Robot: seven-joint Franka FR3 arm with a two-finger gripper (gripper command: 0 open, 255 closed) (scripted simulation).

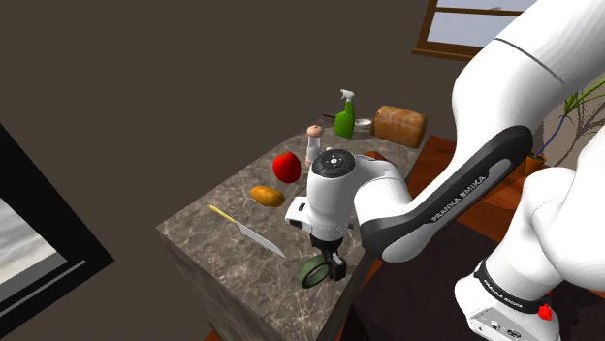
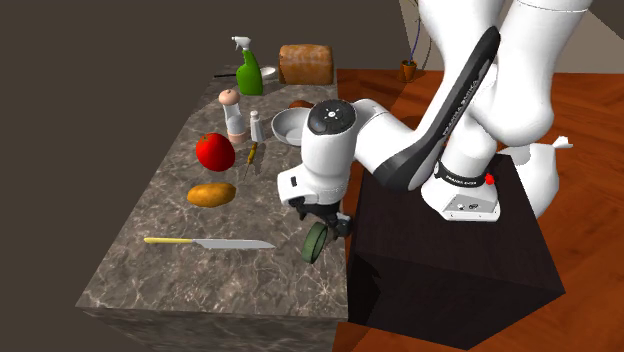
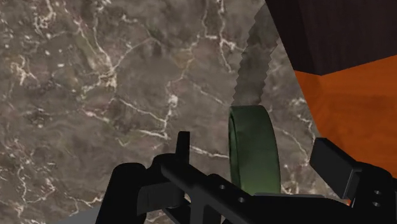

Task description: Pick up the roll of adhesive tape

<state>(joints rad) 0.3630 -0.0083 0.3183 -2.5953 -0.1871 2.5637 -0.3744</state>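
Dark green tape roll [image 3: 253,159] on edge, centred within black two-finger gripper [image 3: 254,143] (fingers spread, not touching); flat faces toward each finger.

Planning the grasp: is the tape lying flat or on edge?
On edge: the tape shows its curved green band in the wrist view, its hole sideways in the shoulder view.

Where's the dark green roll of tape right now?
In the shoulder view the dark green tape roll is under the black gripper, by the marble counter's lower right edge, right of the yellow-handled knife.
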